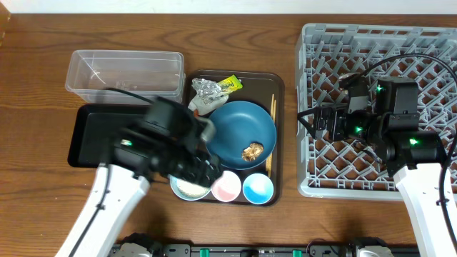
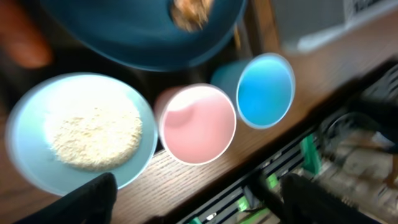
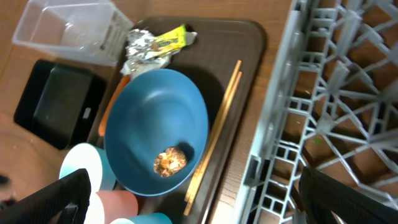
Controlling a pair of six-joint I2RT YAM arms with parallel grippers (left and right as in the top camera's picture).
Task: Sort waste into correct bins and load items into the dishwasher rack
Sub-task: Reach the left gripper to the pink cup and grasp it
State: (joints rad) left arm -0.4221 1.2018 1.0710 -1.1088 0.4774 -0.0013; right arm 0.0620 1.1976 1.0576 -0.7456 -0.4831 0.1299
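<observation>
My left end effector [image 2: 199, 208] hung, fingers apart and empty, over the white bowl [image 2: 81, 134] of rice grains [image 2: 93, 137]. The arm mostly hid the bowl from overhead, and the wrist feed was blurred. The right end effector [image 3: 199, 205], fingers likewise spread, sat above the dishwasher rack [image 1: 321, 43]. The dark-blue plate [image 3: 155, 127] held the brown food lump [image 3: 170, 160].

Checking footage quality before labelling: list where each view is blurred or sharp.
Overhead: sharp on the large grey plastic lattice rack, but the left arm is smeared. Left wrist: everything blurred, the white bowl of rice and small pink cup soft-edged. Right wrist: mildly soft; large dark-blue round plate readable.
</observation>
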